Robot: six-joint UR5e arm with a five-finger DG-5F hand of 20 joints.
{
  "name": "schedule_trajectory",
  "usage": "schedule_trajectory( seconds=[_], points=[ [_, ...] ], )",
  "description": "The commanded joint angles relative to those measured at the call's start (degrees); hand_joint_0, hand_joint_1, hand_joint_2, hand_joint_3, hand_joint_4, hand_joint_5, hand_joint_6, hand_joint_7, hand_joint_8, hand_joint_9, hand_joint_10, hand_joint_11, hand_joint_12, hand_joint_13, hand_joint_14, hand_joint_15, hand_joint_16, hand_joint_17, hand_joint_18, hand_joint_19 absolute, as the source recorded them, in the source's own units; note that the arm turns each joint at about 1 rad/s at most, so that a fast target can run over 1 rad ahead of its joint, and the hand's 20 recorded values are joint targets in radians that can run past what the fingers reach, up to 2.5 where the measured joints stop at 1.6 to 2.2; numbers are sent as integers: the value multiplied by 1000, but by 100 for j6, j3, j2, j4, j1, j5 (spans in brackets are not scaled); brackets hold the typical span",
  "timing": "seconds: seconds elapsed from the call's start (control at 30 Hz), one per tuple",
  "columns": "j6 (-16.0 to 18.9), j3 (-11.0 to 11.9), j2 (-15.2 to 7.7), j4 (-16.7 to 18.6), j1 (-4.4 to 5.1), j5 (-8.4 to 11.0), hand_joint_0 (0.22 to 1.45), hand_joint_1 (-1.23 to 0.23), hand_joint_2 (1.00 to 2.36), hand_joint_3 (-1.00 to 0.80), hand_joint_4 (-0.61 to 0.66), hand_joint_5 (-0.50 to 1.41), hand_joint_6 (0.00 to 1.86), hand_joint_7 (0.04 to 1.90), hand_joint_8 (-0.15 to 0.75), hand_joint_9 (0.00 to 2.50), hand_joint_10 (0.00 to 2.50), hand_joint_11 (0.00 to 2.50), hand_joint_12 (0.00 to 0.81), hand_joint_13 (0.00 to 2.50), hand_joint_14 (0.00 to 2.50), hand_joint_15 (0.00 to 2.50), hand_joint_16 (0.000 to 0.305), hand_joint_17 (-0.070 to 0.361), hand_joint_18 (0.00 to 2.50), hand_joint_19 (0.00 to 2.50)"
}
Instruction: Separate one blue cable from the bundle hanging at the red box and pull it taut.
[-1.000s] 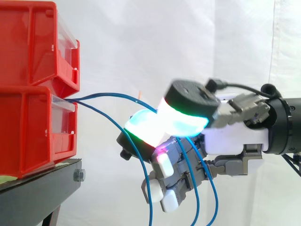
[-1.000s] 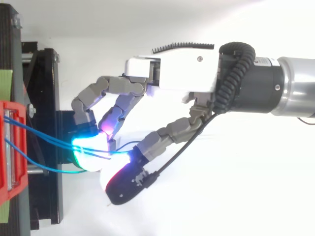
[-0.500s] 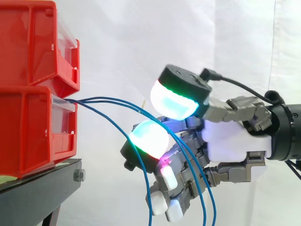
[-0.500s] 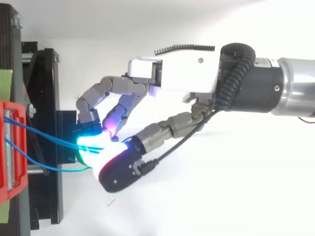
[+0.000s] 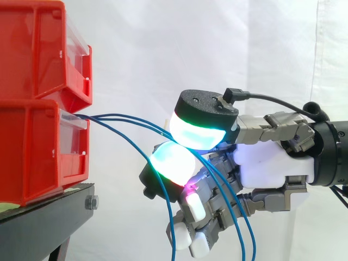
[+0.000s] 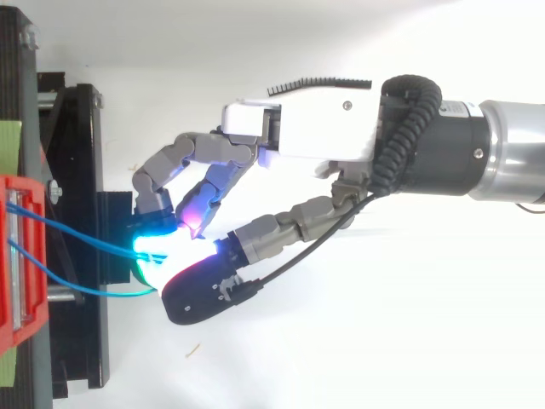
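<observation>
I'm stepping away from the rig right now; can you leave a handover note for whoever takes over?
The robot hand is shut, pinching two blue cables out in front of the lower red bin.
A third blue cable hangs free below them.
Done: the bundle is reached and gripped.
Left: get down to one cable, then pull it taut. The gripped ones curve between bin and robot hand, so nothing is taut yet.
</observation>
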Motion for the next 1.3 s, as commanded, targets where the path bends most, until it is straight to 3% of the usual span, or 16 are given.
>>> schedule_trajectory(
  seconds=[0.0, 0.33, 0.47, 0.63, 0.77, 0.93, 1.17, 1.27],
  points=[
    [-1, -1, -1, 2, 0, 0, 653, -883, 1020, -116, -12, -164, 911, 1285, 327, 878, 16, 708, 306, 775, 17, 494, 33, 74, 738, 442],
    [-53, -1, -1, -16, 0, 9, 794, -946, 1000, -500, -11, -162, 927, 1277, 319, 892, 17, 715, 316, 781, 17, 491, 36, 80, 794, 425],
    [-53, -1, 8, -16, 0, 9, 696, -924, 1000, -500, 66, -150, 924, 1291, 320, 906, 19, 705, 308, 795, 15, 477, 34, 77, 810, 429],
    [-89, -1, -1, -25, 0, 9, 556, -877, 1000, -500, 89, -139, 924, 1169, 322, 929, 16, 703, 310, 802, 15, 486, 34, 77, 803, 427],
    [-89, -1, 8, 2, 0, 9, 486, -756, 1000, -500, 96, -135, 913, 1151, 337, 943, 17, 698, 321, 803, 14, 486, 37, 83, 800, 430],
    [-89, -1, -1, -25, 0, 9, 588, -543, 1000, -500, 70, -135, 888, 1194, 312, 935, 16, 697, 283, 783, 16, 495, 29, 65, 723, 493],
    [-89, -1, -1, -51, 0, 9, 596, -786, 1017, -125, 45, -144, 899, 1261, 346, 931, 17, 691, 296, 784, 16, 497, 31, 69, 714, 464],
    [-89, -10, 8, -42, 0, 9, 636, -872, 1019, -160, 14, -160, 910, 1244, 329, 903, 18, 702, 292, 771, 16, 517, 29, 66, 724, 475]
  ],
)
